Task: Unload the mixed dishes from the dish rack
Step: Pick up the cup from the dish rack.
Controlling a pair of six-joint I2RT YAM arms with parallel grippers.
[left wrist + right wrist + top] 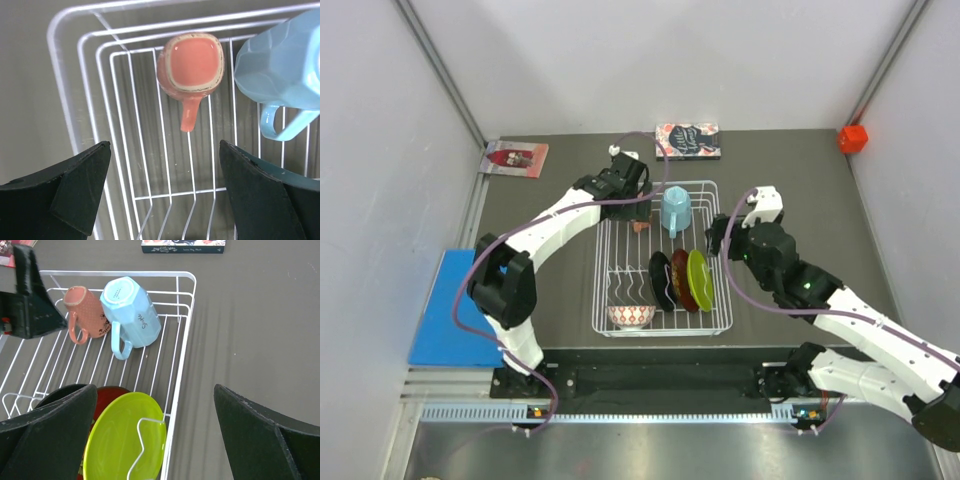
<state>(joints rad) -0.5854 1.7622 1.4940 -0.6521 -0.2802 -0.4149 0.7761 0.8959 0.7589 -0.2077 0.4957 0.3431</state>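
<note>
Salmon-pink mug (192, 62) before spread left pincer (164, 150)

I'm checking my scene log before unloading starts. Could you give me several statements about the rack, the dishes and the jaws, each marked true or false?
1. The light-blue mug sits base-up in the dish rack. True.
2. The salmon-pink mug lies outside the rack. False: it is inside, right beside the light-blue mug.
3. Of the three plates standing on edge, the lime-green plate is the one nearest the rack's right side. True.
4. The patterned bowl sits at the rack's far end with the mugs. False: it is in the near left corner.
5. The left jaws are shut on the salmon-pink mug. False: they are open and clear of it.
</note>
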